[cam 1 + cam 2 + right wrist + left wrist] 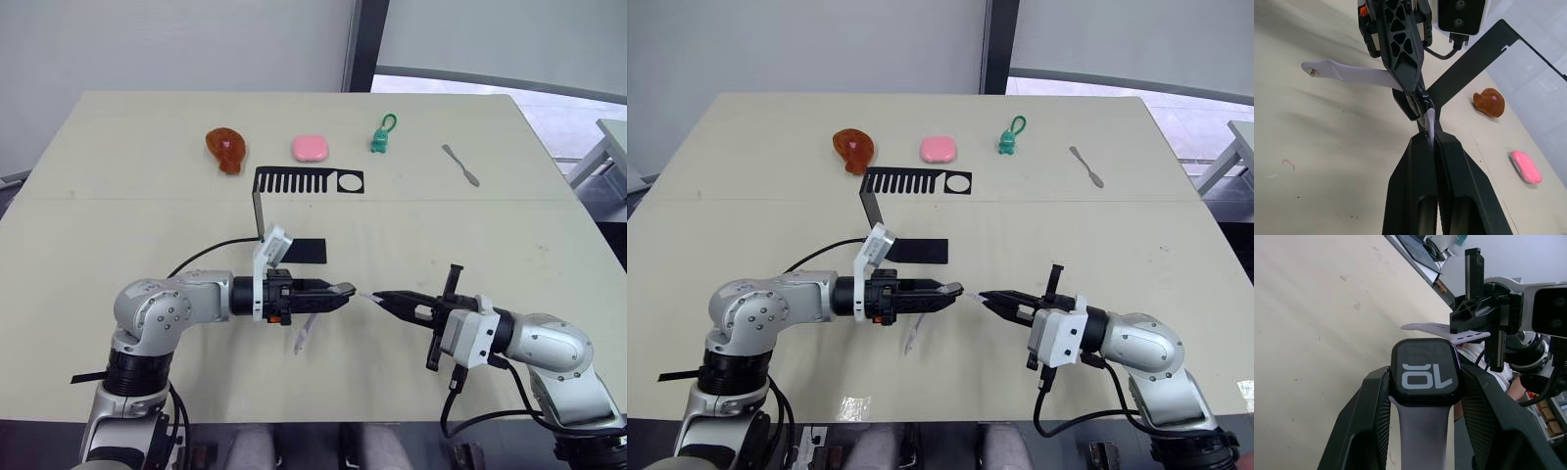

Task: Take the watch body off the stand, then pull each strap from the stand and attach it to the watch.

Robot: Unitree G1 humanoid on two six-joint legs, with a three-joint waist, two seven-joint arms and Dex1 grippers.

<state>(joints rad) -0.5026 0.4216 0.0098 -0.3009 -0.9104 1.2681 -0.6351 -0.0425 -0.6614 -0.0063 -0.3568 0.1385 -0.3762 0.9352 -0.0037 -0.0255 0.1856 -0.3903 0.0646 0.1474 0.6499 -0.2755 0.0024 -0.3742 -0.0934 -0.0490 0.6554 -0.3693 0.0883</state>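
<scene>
My left gripper (343,292) is shut on the watch body (1423,372), a small black case whose dark screen shows light digits. One pale strap (1422,431) is joined to the case and hangs below the fingers (304,333). My right gripper (380,298) is shut on the other pale strap (1436,327), end-on to the watch; its free tip (1430,121) reaches the case's far edge. Whether it touches I cannot tell. The black stand (309,182) stands behind the left arm with its comb-slotted bar bare.
Along the far side of the table (118,225) lie an orange-brown toy (225,149), a pink case (311,148), a green keychain figure (382,137) and a grey metal tool (460,164). The stand's flat base (312,251) lies just beyond the left wrist.
</scene>
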